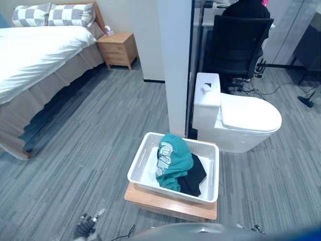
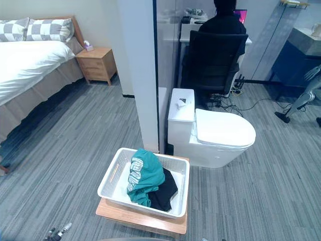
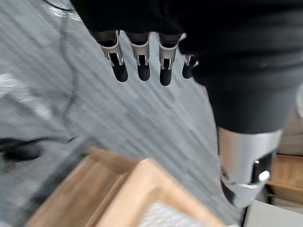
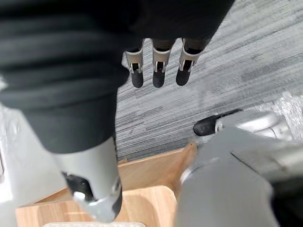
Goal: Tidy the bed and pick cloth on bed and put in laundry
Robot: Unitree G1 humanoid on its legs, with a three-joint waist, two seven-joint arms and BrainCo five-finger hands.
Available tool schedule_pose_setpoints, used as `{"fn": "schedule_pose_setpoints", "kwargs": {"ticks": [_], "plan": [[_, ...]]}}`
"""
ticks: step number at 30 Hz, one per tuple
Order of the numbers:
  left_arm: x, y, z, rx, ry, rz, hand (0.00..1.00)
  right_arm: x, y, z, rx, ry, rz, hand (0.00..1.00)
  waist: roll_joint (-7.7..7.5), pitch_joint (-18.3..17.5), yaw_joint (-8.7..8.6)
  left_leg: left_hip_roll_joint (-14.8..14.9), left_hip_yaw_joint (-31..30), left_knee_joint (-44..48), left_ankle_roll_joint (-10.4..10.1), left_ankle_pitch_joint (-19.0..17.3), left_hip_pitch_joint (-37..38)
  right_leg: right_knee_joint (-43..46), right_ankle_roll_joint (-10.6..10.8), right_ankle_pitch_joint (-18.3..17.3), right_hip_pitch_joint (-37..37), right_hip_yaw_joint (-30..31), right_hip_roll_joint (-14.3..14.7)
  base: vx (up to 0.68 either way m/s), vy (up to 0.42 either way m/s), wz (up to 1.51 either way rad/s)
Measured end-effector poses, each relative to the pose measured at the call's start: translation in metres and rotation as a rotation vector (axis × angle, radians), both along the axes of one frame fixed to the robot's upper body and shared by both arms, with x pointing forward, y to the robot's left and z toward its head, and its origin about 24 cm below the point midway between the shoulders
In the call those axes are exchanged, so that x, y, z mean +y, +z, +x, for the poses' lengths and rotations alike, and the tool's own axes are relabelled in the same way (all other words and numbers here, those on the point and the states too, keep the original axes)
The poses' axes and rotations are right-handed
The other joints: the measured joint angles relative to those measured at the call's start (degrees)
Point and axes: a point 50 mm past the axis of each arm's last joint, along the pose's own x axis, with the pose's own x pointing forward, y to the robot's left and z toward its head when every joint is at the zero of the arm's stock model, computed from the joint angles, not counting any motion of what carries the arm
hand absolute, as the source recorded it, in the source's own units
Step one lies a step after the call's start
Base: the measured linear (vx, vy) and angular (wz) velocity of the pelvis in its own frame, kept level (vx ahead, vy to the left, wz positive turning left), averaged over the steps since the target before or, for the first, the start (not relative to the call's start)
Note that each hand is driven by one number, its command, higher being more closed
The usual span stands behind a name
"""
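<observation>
The cloth (image 1: 175, 158) lay in the basket (image 1: 142, 158), so that step looked done. The left hand (image 3: 143, 61) and right hand (image 4: 158, 71) hung loose and empty. Next, the bed (image 1: 35, 55) might need smoothing.

Left hand (image 3: 142, 53) and right hand (image 4: 158, 64) low, both relaxed, uncurled.
</observation>
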Motion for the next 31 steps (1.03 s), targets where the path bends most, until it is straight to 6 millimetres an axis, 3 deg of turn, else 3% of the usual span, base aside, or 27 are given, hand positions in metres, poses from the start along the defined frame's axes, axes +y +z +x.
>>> {"fn": "schedule_pose_setpoints", "kwargs": {"ticks": [4,10,16,25,31], "plan": [[-0.039,-0.016,-0.019,0.114,-0.018,-0.04,0.0,0.005,-0.002,-0.004,0.014,-0.019,0.014,0.0,0.33,-0.6,0.06,0.5,1.4,-1.6,-0.6,0.4,2.0,1.0,0.2,-0.8,0.1,1.1,0.7,0.09,-0.029,-0.14],[-0.04,-0.017,-0.015,0.154,-0.097,-0.007,0.0,0.006,-0.004,-0.005,0.02,-0.045,0.02,0.0,0.53,-0.8,0.08,0.8,1.9,-3.3,-1.2,0.9,3.5,1.6,0.0,-1.2,0.4,1.3,1.5,0.12,-0.001,-0.06],[-0.061,-0.026,-0.013,0.278,-0.304,-0.196,0.0,0.008,-0.005,-0.001,0.021,-0.041,0.026,0.0,0.51,-0.8,0.02,0.7,3.5,-3.3,-1.2,0.9,5.1,1.5,0.0,-1.2,1.3,1.6,1.6,0.06,0.004,-0.08],[-0.067,-0.028,-0.02,0.335,-0.171,-0.369,0.0,0.009,-0.004,0.003,0.016,0.011,0.018,0.0,0.27,-0.7,0.03,0.8,4.7,-4.3,-1.5,1.6,5.5,0.1,-0.2,-0.9,1.3,1.9,2.0,-0.06,-0.018,-0.05],[-0.067,-0.028,-0.02,0.369,-0.184,-0.397,0.0,0.009,-0.004,0.005,0.013,0.04,0.018,0.0,-0.02,-0.5,0.09,1.1,4.5,-5.7,-1.7,2.8,5.4,-1.7,-0.6,0.5,1.4,1.7,2.7,-0.04,-0.035,-0.01]]}}
